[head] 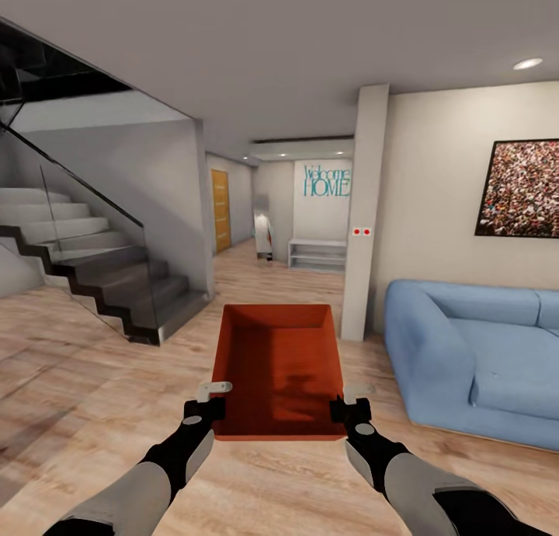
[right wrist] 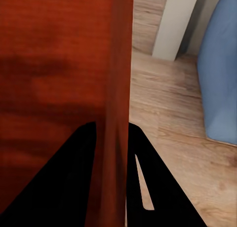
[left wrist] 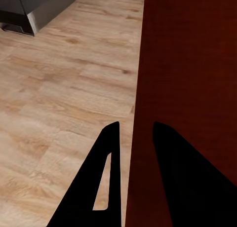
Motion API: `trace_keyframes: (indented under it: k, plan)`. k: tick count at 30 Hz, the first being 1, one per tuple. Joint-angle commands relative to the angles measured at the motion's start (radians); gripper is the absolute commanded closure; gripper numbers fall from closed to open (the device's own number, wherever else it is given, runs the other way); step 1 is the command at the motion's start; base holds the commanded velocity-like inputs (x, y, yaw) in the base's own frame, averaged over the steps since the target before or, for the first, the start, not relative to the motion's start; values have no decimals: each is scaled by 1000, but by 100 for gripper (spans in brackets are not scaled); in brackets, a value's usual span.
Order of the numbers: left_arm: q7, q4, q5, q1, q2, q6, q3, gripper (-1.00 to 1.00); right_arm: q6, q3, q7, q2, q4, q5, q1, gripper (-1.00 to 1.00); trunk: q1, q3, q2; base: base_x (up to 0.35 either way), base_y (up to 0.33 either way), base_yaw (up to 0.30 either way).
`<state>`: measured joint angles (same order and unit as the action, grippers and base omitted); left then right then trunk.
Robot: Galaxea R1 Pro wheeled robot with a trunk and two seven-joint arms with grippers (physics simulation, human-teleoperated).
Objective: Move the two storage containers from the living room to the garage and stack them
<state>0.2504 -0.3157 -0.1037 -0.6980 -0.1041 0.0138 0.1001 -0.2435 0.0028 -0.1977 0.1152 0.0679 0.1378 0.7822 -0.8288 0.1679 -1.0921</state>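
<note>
Currently the storage container [head: 279, 369] hangs between both grippers above the wood floor [head: 93, 381], long axis pointing ahead. Left gripper [head: 211, 400] and right gripper [head: 348, 402] jaws each pinch one side wall, equally near.

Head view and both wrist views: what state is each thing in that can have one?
Storage container: empty, level, held off the wood floor by both side walls.
Left gripper: shut on the container's left wall, one finger outside, one inside.
Right gripper: shut on the right wall, fingers either side.
Orange door: closed.
Ceiling light: on.
</note>
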Motion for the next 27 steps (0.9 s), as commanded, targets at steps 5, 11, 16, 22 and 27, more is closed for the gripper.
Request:
trace_keyframes:
  k: [5, 11, 16, 22, 27]
  plan:
    - [21, -3, 9, -1, 3, 46, -12, 100, -2, -33, -9, 0, -3, -4, 1, 100, -1, 1, -1, 322, 72, 0]
    - [21, -3, 9, -1, 3, 46, -12, 100, -2, -33, -9, 0, -3, -4, 2, 100, -1, 1, -1, 322, 71, 0]
    - [22, -3, 9, -1, 3, 45, -12, 100, -2, -33, -9, 0, -3, -4, 1, 100, -1, 1, -1, 322, 71, 0]
    - [22, -3, 9, -1, 3, 46, -12, 100, -3, -33, -10, 0, -3, -4, 2, 100, -1, 1, -1, 322, 71, 0]
    - [22, -3, 9, -1, 3, 46, -12, 100, -3, -33, -10, 0, -3, -4, 2, 100, -1, 1, -1, 322, 71, 0]
